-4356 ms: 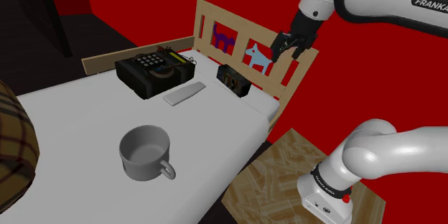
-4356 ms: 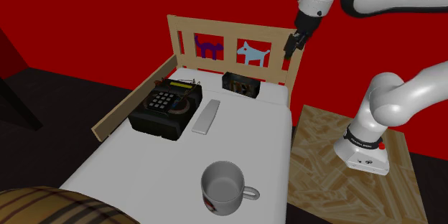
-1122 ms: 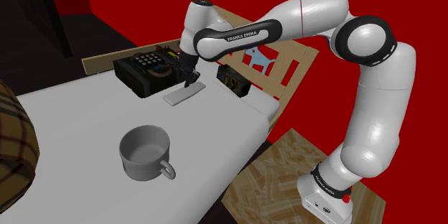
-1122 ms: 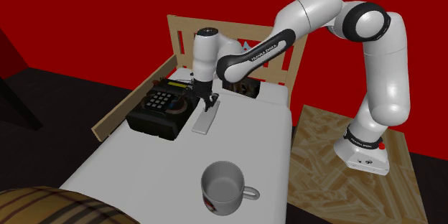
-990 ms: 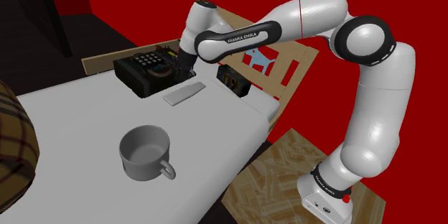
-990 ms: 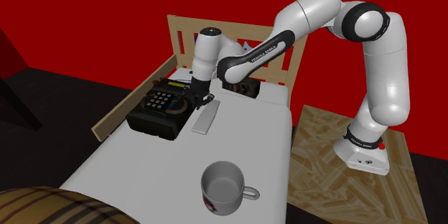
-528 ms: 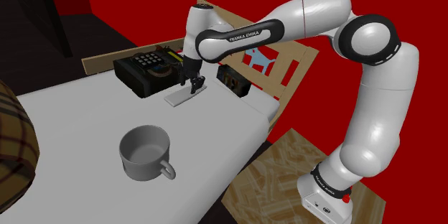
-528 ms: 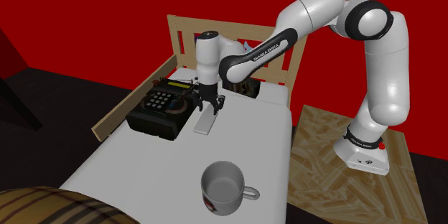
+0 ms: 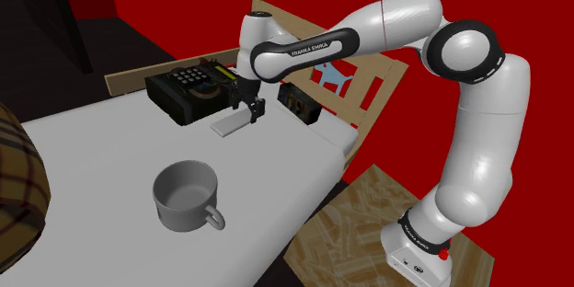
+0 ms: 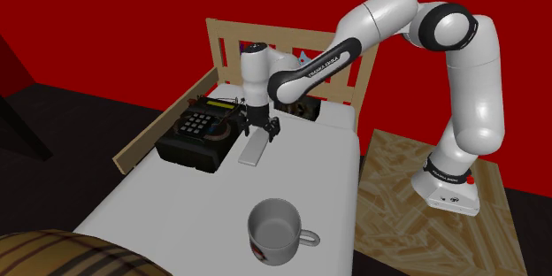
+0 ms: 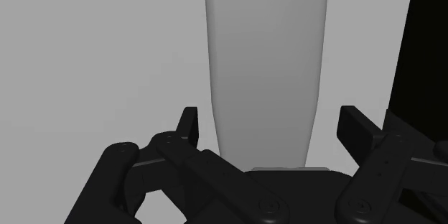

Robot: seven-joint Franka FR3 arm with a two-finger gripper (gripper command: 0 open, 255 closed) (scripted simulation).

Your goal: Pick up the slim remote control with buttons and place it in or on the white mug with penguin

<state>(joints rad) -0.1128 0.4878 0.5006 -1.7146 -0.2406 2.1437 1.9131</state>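
Remote control [image 9: 226, 126]: slim, plain grey, lying flat on the white bed [image 9: 101, 161] at frame centre, just beside the black telephone [image 9: 189, 92]. Long axis runs lower left to upper right, toward the headboard [image 9: 368, 92]; its front end cannot be told.
Mug [image 9: 187, 195]: lower left, well apart.
Gripper [image 9: 247, 112]: fingers wide, straddling the remote control's upper-right end, apparently not touching it. A second earlier the gripper already hung over the remote control. Remote control unmoved.

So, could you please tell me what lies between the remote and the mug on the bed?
Just bare pale sheet: nothing stands between the remote and the mug, as the shoulder view shows.
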